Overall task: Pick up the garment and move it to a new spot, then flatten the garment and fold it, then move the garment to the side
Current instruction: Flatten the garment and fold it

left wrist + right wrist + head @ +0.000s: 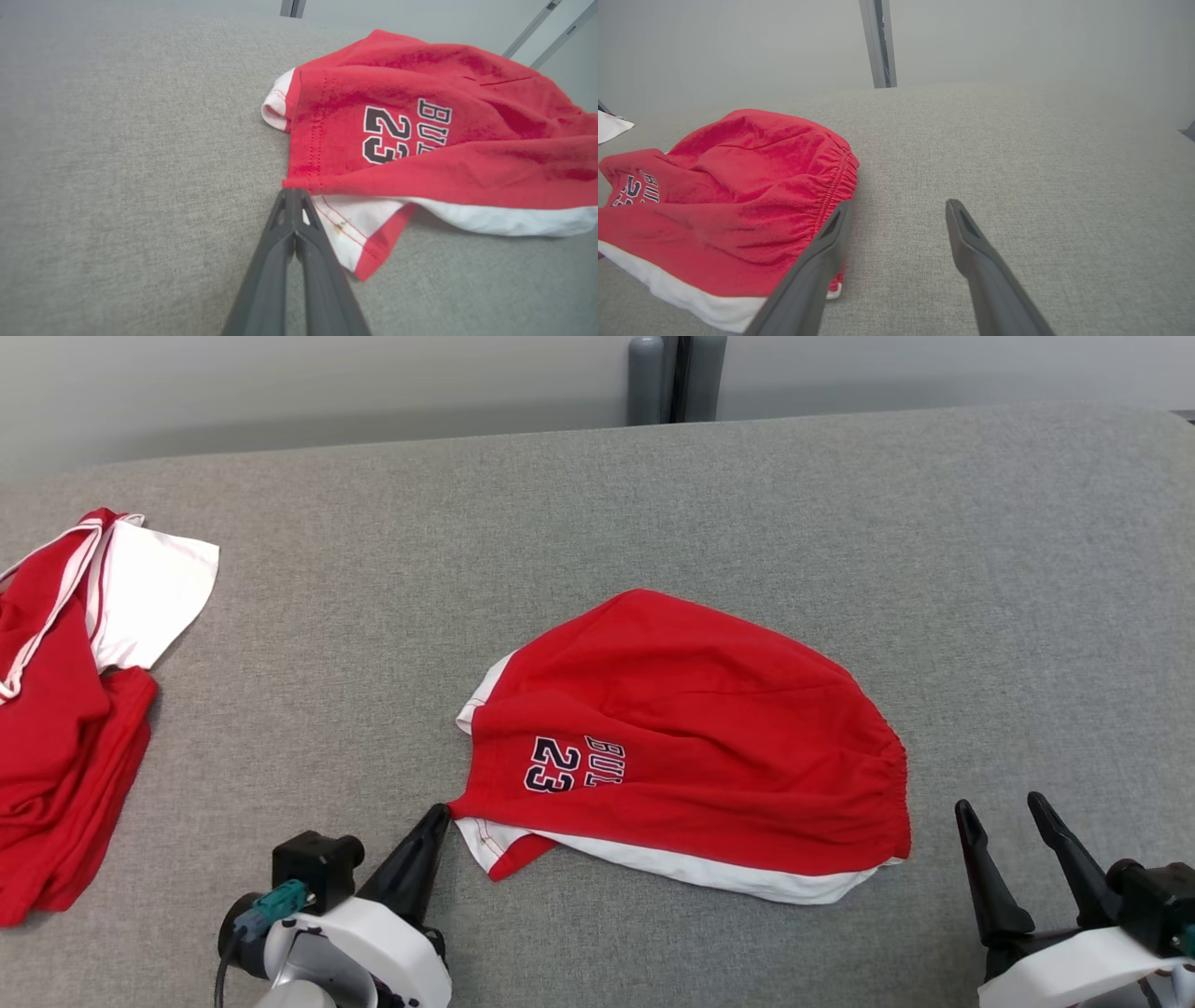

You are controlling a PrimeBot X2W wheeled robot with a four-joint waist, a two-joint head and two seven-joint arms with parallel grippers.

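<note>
Shorts (691,737) are lying bunched; left gripper (293,191) is clenching at their corner, catch uncertain, so lifting slowly is wise; right gripper (999,807) is gaping.

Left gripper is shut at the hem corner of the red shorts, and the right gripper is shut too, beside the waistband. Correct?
No. The right gripper is open, standing wide beside the waistband, as the right wrist view shows. The left gripper is shut at the hem corner of the red shorts.

A grey fabric surface (840,523) carries red shorts (709,728) centrally and a red-and-white clothes heap (65,709) at left.
</note>
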